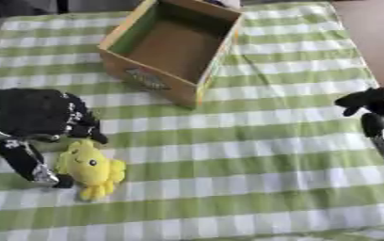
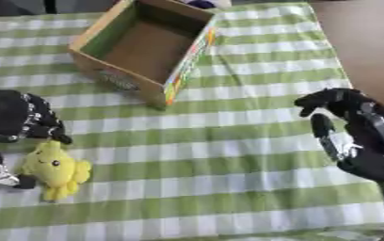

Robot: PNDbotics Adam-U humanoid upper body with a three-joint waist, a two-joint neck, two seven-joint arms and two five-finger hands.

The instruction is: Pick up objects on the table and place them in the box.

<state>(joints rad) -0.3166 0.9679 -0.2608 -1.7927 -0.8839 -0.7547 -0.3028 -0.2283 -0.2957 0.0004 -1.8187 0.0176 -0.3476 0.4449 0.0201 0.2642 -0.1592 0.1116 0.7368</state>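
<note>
A table covered by a green and white checked cloth (image 1: 253, 155) fills the view from above. At the upper middle of the frame sits an open cardboard box (image 1: 172, 44), turned at an angle, its inside bare brown with a green inner wall on the left side and colourful print along its outer edges.

At the lower left lies a small yellow plush toy (image 1: 91, 168) with a face of one round dark eye and one winking eye, resting flat on the cloth and well apart from the box. The robot's left hand (image 1: 37, 117), black with silver parts, is at the left edge directly above and beside the toy. Its fingers curl downward; one dark fingertip reaches the toy's top and the thumb comes down along the toy's left side, so the hand brackets the toy. Whether it actually pinches the toy cannot be told.

At the right edge, about mid-height, the robot's right hand (image 2: 352, 136) hovers above the cloth, fingers loosely bent and apart, holding nothing, far from both toy and box.
</note>
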